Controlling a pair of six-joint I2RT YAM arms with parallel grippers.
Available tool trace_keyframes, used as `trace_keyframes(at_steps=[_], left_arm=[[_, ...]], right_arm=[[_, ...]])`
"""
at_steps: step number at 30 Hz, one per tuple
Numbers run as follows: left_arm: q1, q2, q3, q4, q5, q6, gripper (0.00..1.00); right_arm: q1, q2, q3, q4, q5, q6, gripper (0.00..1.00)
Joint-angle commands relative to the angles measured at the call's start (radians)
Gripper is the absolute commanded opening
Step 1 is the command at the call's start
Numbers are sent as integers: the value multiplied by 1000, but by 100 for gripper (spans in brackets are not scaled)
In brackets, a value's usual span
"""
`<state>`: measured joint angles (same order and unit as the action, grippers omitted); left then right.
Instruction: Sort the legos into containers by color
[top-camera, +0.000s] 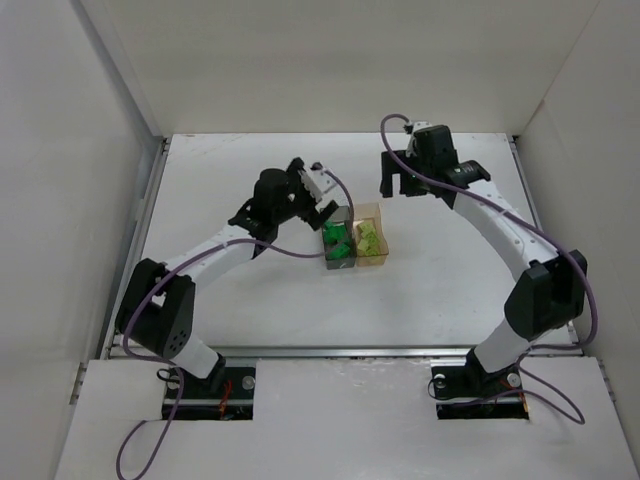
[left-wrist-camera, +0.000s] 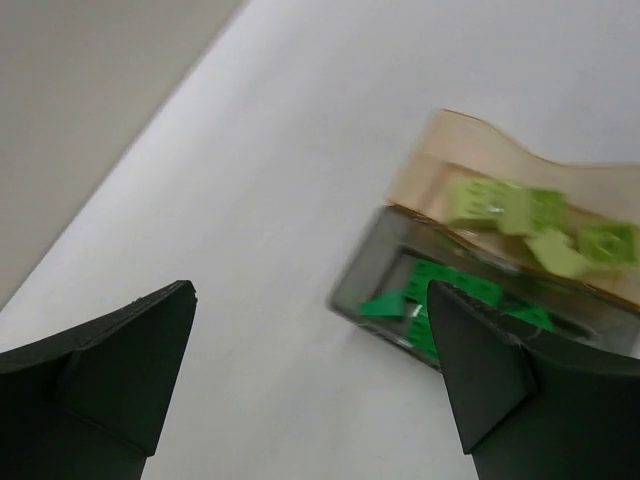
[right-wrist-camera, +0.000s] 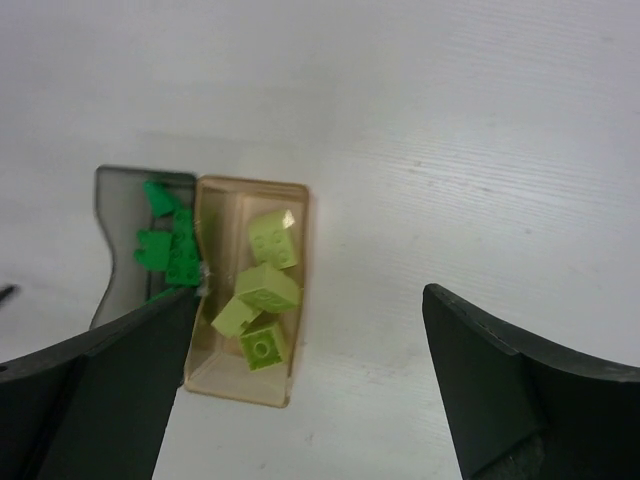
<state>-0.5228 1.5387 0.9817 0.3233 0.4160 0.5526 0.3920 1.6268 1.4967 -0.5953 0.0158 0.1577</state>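
Sorting seems done to me: dark green legos (right-wrist-camera: 165, 245) in the grey box (right-wrist-camera: 112, 215), pale legos (right-wrist-camera: 268, 290) in the amber box (right-wrist-camera: 240, 385), and my left gripper (left-wrist-camera: 310, 295) and right gripper (right-wrist-camera: 308, 298) gape wide, empty.

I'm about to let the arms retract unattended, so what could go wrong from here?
1. The open left gripper hangs well above the grey container, one finger overlapping it in the wrist view; a dip during pull-out could bump it and shove the adjoining amber container.
2. The dark green legos are spread along most of the grey container, so a knock might spill some.
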Motion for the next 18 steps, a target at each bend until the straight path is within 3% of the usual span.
trace_keyframes(at_steps=[1, 2, 6, 8, 13, 18], left_arm=[[39, -75, 67, 194, -395, -280, 100], [58, -66, 77, 206, -598, -295, 100], [143, -48, 63, 325, -960, -263, 100], [203, -39, 49, 367, -1014, -250, 100], [427, -72, 39, 332, -1057, -377, 100], [503, -120, -23, 332, -1036, -388, 100]], right_arm=[[-80, -53, 28, 19, 130, 84, 100], [-103, -62, 28, 19, 160, 126, 100], [-237, -146, -32, 41, 344, 241, 100], [-307, -243, -117, 116, 406, 252, 100], [-344, -332, -202, 175, 553, 227, 100], [-344, -360, -202, 175, 590, 217, 100]])
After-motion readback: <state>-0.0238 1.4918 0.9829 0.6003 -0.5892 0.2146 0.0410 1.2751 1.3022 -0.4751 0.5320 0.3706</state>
